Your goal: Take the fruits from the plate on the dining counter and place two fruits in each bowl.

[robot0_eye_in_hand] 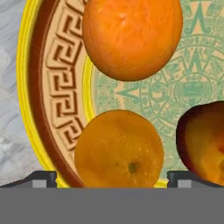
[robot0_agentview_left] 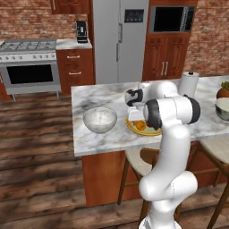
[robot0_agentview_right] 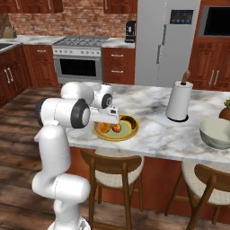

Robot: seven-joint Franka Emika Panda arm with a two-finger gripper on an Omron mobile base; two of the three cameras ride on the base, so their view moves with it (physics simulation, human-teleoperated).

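Gripper (robot0_eye_in_hand: 112, 177) spread — low over plate (robot0_eye_in_hand: 48, 100) | orange fruit (robot0_eye_in_hand: 119, 148) between fingertips — unpinched

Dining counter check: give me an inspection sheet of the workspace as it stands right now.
Surface: dining counter, veined marble, fruits not yet moved.
Job's things: plate with two oranges, near one and far one, and a reddish fruit beside them; fourth fruit not made out. Whitish bowl and grey bowl look empty.
Clutter: paper towel roll; reddish pot at the counter's far end.
Grippers: gripper low over the plate, jaws open, straddling the near orange.
Cables: nothing seen.
Surroundings: stools under the counter; stove, fridge.
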